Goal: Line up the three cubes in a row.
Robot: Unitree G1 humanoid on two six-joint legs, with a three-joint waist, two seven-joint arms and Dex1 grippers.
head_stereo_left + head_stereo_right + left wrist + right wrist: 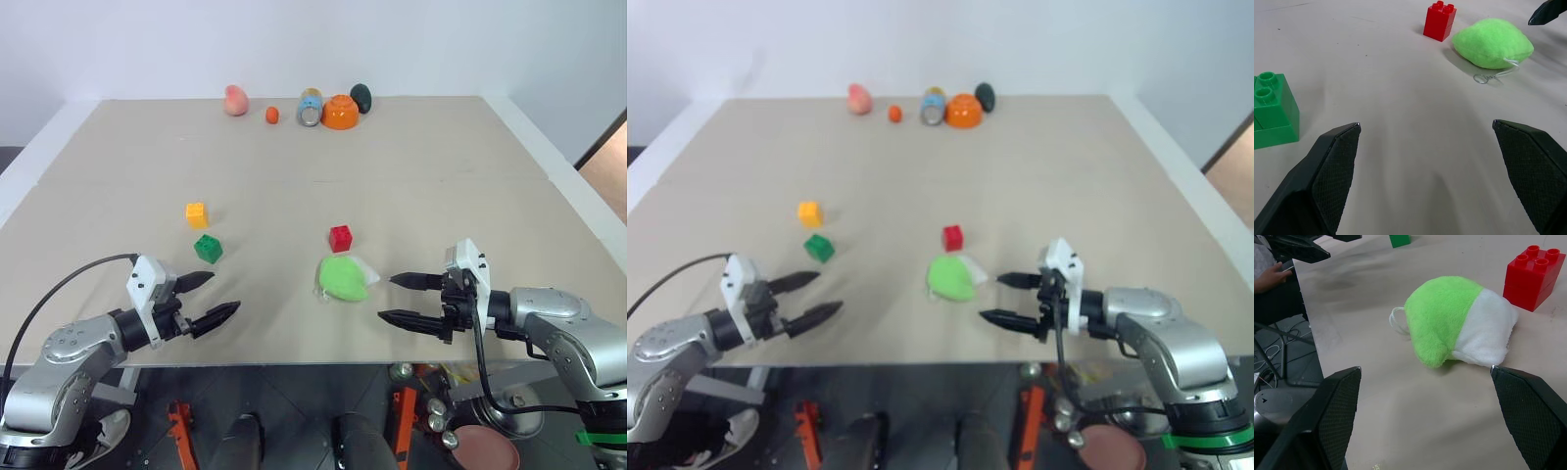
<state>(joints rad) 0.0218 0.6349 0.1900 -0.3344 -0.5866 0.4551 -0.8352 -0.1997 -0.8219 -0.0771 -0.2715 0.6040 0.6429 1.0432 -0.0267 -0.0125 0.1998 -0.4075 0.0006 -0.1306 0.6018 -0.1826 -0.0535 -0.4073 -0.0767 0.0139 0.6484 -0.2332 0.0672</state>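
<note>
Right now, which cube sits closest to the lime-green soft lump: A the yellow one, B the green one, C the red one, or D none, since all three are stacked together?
C: the red cube stands just behind the lime-green soft lump, while the green cube and the yellow cube sit well off to the left.

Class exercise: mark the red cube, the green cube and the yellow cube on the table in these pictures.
red cube [340,238], left eye view, on its front face.
green cube [208,249], left eye view, on the middle of the block.
yellow cube [197,215], left eye view, on its front face.
</note>
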